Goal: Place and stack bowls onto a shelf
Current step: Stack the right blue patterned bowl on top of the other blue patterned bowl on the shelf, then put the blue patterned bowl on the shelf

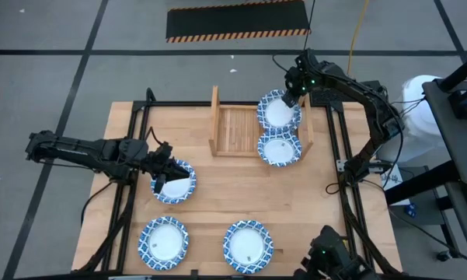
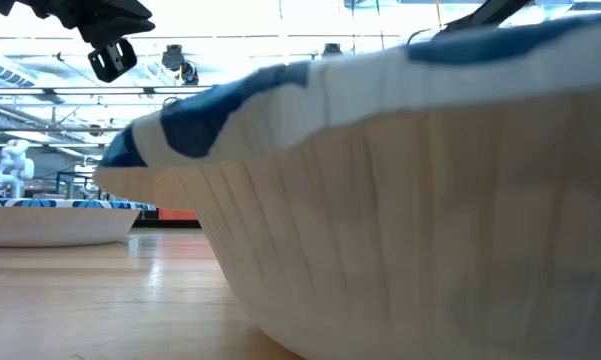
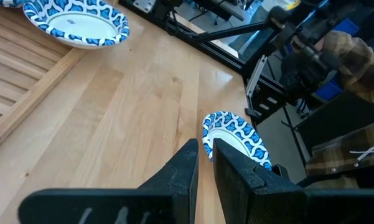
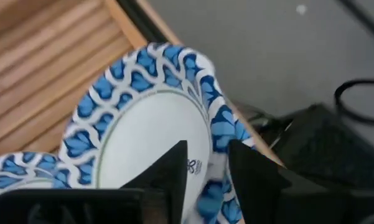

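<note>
My right gripper [image 1: 291, 98] is at the shelf's [image 1: 237, 128] far right corner, letting go of a blue-and-white bowl [image 1: 277, 112]. A second bowl [image 1: 279, 148] sits just in front of it, at the shelf's near right end. My left gripper [image 1: 166, 173] hovers over the far-left rim of a third bowl [image 1: 177, 185], which lies on the tabletop. In the left wrist view its fingers [image 3: 202, 158] are shut, with only a slit between them and nothing in it. Two more bowls [image 1: 164, 239] [image 1: 248, 245] rest near the table's near edge. My right gripper is opening around the bowl's far-right rim [image 4: 216, 134], one finger [image 4: 174, 165] over the white inside and the other [image 4: 252, 177] outside the wall. The fingers come from the far right, slanting down. The bowl tilts above the shelf slats [image 4: 43, 56]; I cannot tell whether it rests on them.
The shelf's left half shows bare slats between its upright side boards [image 1: 214, 117]. In the low view the near-right bowl [image 2: 400, 200] fills most of the picture, with another bowl [image 2: 50, 222] behind it. A person's plaid sleeve [image 3: 355, 56] shows beyond the table's edge.
</note>
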